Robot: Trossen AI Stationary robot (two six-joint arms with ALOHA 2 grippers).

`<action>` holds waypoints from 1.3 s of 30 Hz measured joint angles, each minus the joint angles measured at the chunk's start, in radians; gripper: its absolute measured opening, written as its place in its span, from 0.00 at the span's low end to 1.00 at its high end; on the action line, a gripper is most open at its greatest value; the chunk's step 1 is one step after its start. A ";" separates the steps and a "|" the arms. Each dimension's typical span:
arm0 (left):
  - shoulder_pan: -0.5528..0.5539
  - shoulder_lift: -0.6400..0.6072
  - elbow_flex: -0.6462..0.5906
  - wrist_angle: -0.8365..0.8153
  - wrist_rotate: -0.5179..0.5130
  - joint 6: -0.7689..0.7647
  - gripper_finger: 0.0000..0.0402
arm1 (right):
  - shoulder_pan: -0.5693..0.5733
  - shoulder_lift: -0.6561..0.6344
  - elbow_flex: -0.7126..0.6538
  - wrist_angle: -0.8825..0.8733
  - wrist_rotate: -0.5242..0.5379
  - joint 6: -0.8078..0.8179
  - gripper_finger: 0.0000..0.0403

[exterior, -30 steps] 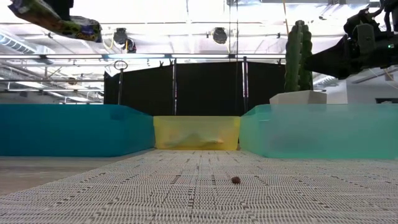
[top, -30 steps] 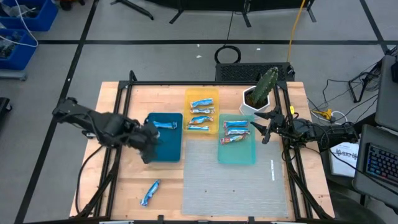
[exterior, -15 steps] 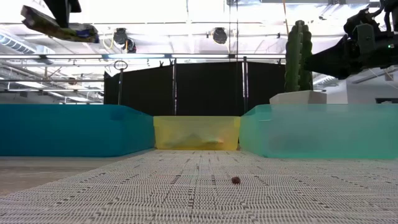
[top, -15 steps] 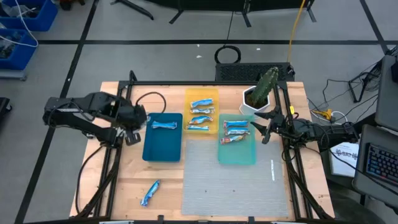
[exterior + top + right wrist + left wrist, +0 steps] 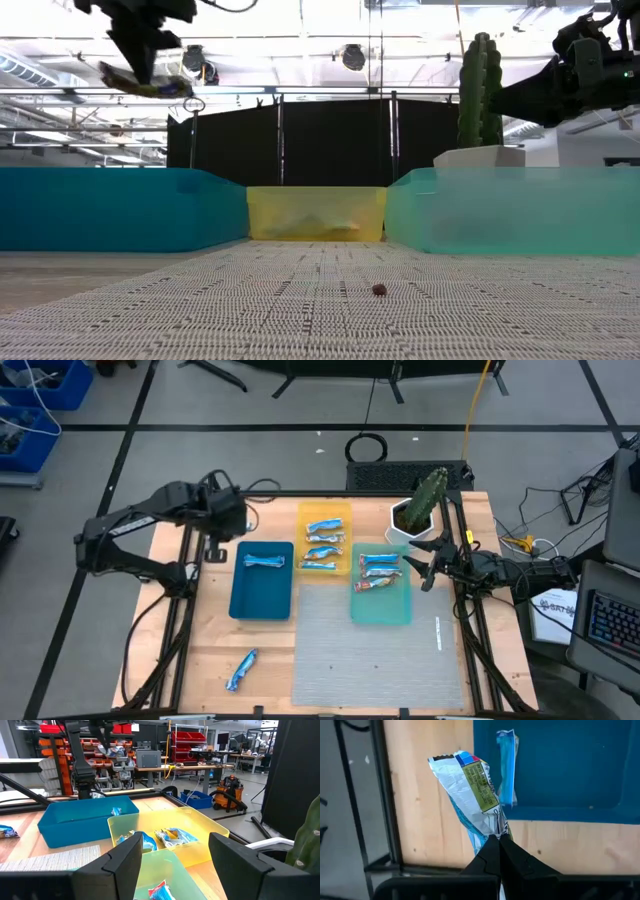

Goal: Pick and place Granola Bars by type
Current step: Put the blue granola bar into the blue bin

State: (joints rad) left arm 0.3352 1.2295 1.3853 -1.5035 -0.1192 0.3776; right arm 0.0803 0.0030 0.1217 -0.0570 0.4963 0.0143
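1. We see the left end effector up in the air, over the wood table just beside the blue tray, on that tray's left far corner.
2. Its fingers are pinched tight on one end of a blue-and-white granola bar. The bar hangs free and touches nothing else.
3. In the low view that same bar hangs high above the blue tray's wall.
4. One blue-and-white bar lies in the blue tray, near its far end.
5. The yellow tray holds a few blue-and-white bars.
6. The teal tray holds two blue-and-white bars and one reddish bar.
7. One more blue-and-white bar lies alone on the wood, near the front left of the table, beside the grey mat.
8. The right end effector waits at the right edge of the teal tray, near the potted cactus. Its fingers are spread apart and it carries nothing.
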 joint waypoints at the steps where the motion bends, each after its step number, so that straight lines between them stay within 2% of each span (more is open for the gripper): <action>1: 0.014 0.013 0.000 0.014 0.011 0.029 0.00 | 0.000 0.000 0.000 0.000 0.000 0.000 0.55; 12: 0.050 0.149 -0.012 0.174 0.067 0.090 0.00 | 0.000 0.000 0.000 0.000 0.000 0.000 0.55; 22: 0.031 0.149 -0.238 0.307 0.084 0.073 0.00 | 0.000 0.000 0.000 0.000 0.000 0.000 0.55; 39: -0.027 0.149 -0.402 0.538 0.176 0.012 0.00 | 0.000 0.000 0.000 0.000 0.000 0.000 0.55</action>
State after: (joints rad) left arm 0.3079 1.3788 0.9832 -0.9659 0.0566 0.3901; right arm 0.0801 0.0030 0.1217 -0.0569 0.4961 0.0143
